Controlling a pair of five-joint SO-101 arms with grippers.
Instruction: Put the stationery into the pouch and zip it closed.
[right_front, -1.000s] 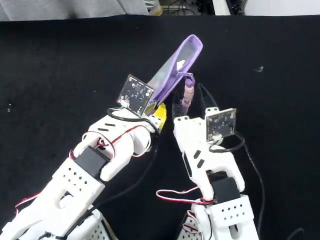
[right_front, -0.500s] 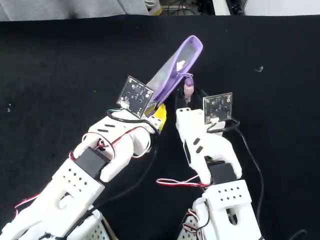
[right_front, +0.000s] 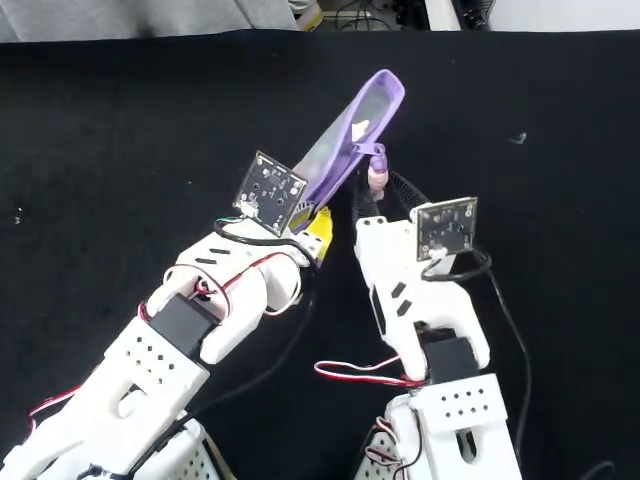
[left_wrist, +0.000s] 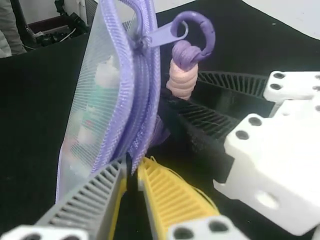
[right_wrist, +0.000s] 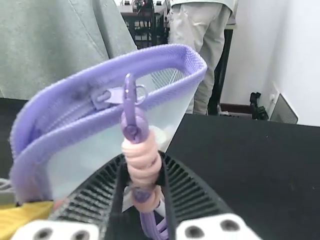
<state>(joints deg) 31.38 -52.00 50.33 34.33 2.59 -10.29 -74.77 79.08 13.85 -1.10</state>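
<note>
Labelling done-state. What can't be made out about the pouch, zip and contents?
Contents of the pouch: left wrist view, blurs behind the mesh, unidentifiable.
Zip extent: high view sees the pouch edge-on; left wrist view's edge cuts it off.
Left jaws' hold: high view, hidden under the camera board.
Lower end of the bead charm: right wrist view, buried between the jaws.

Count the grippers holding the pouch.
2. The left gripper clamps the pouch at its end nearest the arms; the right gripper pinches the pull hanging from its zipper.
</note>
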